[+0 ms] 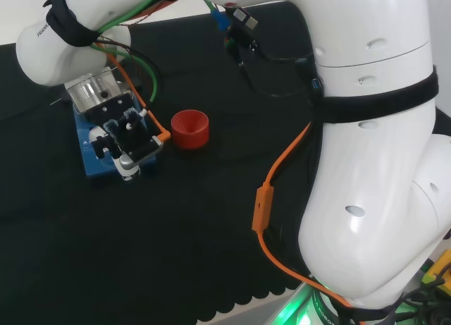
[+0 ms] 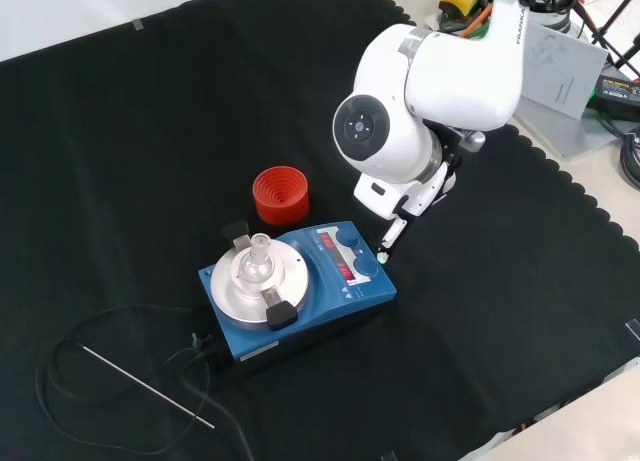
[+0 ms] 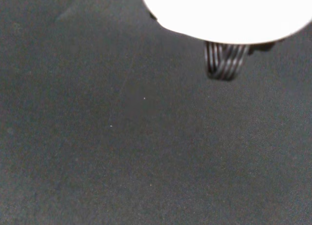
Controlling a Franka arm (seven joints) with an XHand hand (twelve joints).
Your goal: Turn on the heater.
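Observation:
The heater [image 2: 318, 299] is a blue box with a round silver top plate [image 2: 255, 281] and a front panel with red displays and a knob [image 2: 366, 264]. In the front view the hand [image 2: 405, 203] hangs under the arm's big white link. One straight finger [image 2: 392, 234] points down, its tip right at the heater's panel corner beside the knob. I cannot tell whether it touches. In the head view the hand [image 1: 125, 136] hovers over the blue heater [image 1: 90, 156] and covers most of it. It holds nothing. The wrist view has a blurred white part of the hand [image 3: 229, 12] over black cloth.
A red ribbed ring [image 2: 280, 195] stands on the cloth just behind the heater, also seen as the red ring [image 1: 189, 128] in the head view. A small clear glass piece [image 2: 259, 253] sits on the plate between black clamps. A thin metal rod [image 2: 150, 386] and a black cable lie front left.

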